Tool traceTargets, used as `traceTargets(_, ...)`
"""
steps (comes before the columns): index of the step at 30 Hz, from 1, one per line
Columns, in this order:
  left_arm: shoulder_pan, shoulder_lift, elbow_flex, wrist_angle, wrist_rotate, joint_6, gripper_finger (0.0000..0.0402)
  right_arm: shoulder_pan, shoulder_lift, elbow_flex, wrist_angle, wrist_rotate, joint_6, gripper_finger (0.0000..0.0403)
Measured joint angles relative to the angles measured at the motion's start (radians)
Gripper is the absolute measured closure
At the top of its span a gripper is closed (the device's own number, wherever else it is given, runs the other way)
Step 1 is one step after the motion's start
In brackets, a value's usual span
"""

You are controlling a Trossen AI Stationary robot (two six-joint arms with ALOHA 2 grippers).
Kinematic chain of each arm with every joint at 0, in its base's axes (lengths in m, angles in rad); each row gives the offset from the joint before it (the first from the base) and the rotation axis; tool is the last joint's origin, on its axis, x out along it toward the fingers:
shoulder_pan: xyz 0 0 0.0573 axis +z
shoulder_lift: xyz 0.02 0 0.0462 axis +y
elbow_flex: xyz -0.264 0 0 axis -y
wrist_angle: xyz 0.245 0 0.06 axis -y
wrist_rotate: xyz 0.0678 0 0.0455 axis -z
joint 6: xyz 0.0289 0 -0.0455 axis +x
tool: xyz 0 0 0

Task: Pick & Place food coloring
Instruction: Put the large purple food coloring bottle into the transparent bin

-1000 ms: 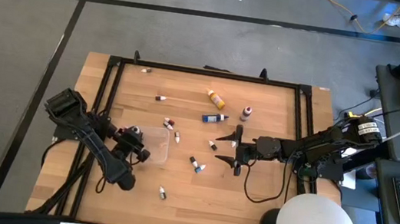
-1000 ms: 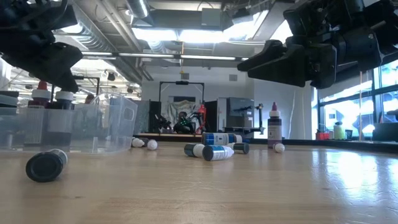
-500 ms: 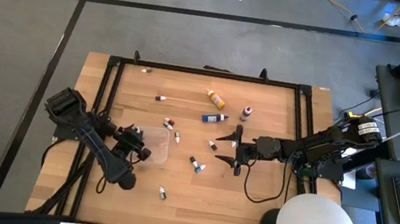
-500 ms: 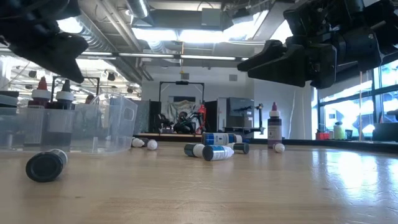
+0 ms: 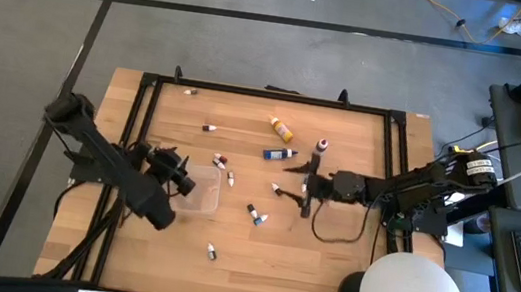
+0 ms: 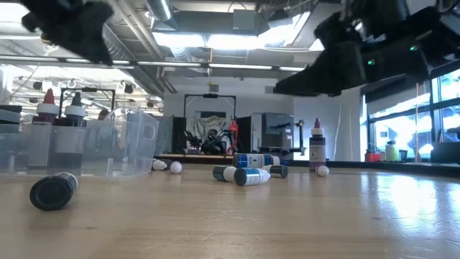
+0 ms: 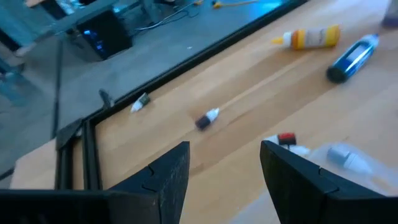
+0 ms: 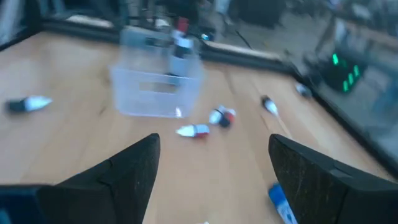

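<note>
Knocking little bottles (image 5: 255, 214) away is not yet the risk: the right gripper (image 5: 292, 188), jaws wide and empty, hangs well above them on the counter (image 5: 324, 275).

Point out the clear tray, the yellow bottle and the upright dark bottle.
clear tray (image 5: 206, 190), high view, its bare floor.
yellow bottle (image 5: 281, 128), high view, mid-body.
upright dark bottle (image 6: 316, 152), low view, its body.
</note>
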Motion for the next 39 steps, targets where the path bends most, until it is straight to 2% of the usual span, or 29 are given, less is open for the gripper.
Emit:
traceTargets(3, 0.02, -0.11, 0.0, 0.053, -0.048, 0.14, 0.0212, -0.058, 0.0, 0.0, -0.036, -0.027, 0.089, 0.0101)
traceTargets(6, 0.04, -0.212, 0.0, 0.153, -0.088, 0.32, 0.021, -0.107, 0.0, 0.0, -0.061, -0.076, 0.11, 0.0101)
traceTargets(10, 0.069, -0.322, 0.0, 0.32, -0.08, 0.581, 0.0212, -0.136, 0.0, 0.05, -0.062, -0.128, 0.084, 0.0101)
traceTargets(12, 0.086, -0.365, 0.0, 0.426, -0.037, 0.736, 0.0212, -0.143, 0.0, 0.106, -0.102, -0.139, 0.055, 0.0101)
traceTargets(14, 0.106, -0.397, 0.0, 0.538, 0.021, 0.903, 0.0212, -0.158, 0.0, 0.183, -0.231, -0.143, 0.052, 0.0101)
traceTargets(17, 0.134, -0.432, 0.0, 0.694, 0.12, 1.189, 0.021, -0.196, 0.0, 0.327, -0.553, -0.139, 0.055, 0.0101)
traceTargets(20, 0.165, -0.457, 0.0, 0.834, 0.284, 1.443, 0.0212, -0.236, 0.0, 0.457, -0.874, -0.136, 0.083, 0.0101)
traceTargets(24, 0.237, -0.503, -0.035, 1.032, 0.511, 1.661, 0.0211, -0.275, 0.0, 0.602, -1.114, -0.096, 0.084, 0.0101)
traceTargets(28, 0.353, -0.555, -0.101, 1.175, 0.688, 1.777, 0.0211, -0.303, 0.0, 0.717, -1.272, -0.085, 0.058, 0.0101)
traceTargets(32, 0.485, -0.613, -0.189, 1.247, 0.861, 1.808, 0.0212, -0.317, 0.0, 0.812, -1.41, -0.086, 0.048, 0.0101)
traceTargets(36, 0.58, -0.683, -0.306, 1.35, 1.005, 1.833, 0.021, -0.318, -0.001, 0.841, -1.502, -0.086, -0.015, 0.0101)
traceTargets(39, 0.619, -0.732, -0.408, 1.475, 1.072, 1.867, 0.0212, -0.34, -0.001, 0.841, -1.61, -0.044, 0.024, 0.0101)
